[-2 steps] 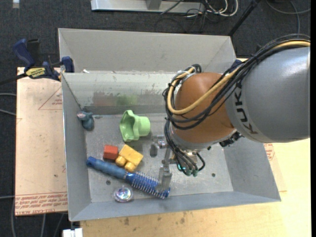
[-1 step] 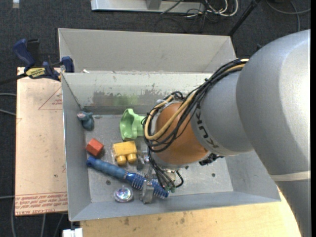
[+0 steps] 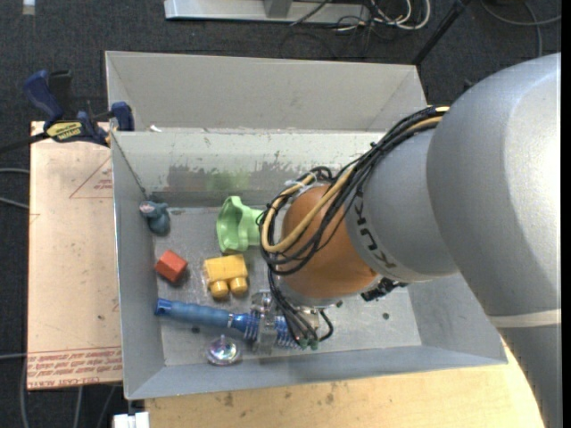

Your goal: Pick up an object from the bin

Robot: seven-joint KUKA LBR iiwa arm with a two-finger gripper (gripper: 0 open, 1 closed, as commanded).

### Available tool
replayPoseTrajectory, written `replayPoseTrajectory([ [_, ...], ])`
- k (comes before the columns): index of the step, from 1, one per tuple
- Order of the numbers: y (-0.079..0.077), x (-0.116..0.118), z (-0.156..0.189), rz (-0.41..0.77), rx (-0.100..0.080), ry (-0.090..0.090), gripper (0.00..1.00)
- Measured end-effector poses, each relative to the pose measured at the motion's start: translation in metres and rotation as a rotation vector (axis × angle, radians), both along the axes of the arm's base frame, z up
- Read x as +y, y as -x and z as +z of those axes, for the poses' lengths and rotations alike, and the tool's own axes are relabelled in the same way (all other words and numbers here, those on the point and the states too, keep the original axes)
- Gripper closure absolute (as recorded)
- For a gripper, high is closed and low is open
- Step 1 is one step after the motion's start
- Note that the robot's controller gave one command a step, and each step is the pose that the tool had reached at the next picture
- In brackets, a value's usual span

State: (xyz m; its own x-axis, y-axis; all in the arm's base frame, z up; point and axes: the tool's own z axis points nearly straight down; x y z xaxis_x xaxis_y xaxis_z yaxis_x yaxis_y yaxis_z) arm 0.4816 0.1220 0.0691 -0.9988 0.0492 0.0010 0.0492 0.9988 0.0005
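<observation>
Grey arm low; gripper beside blue rod.

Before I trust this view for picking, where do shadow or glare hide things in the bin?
Camera view: the arm shades the bin floor under its orange cover, gripper included; the silver round piece by the near wall glints; red block, yellow brick and green piece lie evenly lit.
</observation>
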Motion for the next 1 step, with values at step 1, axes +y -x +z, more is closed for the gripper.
replayPoseTrajectory([
  [1, -0.0375, 0.0146, 0.2049, 0.023, -0.01, -0.003, 1.0],
])
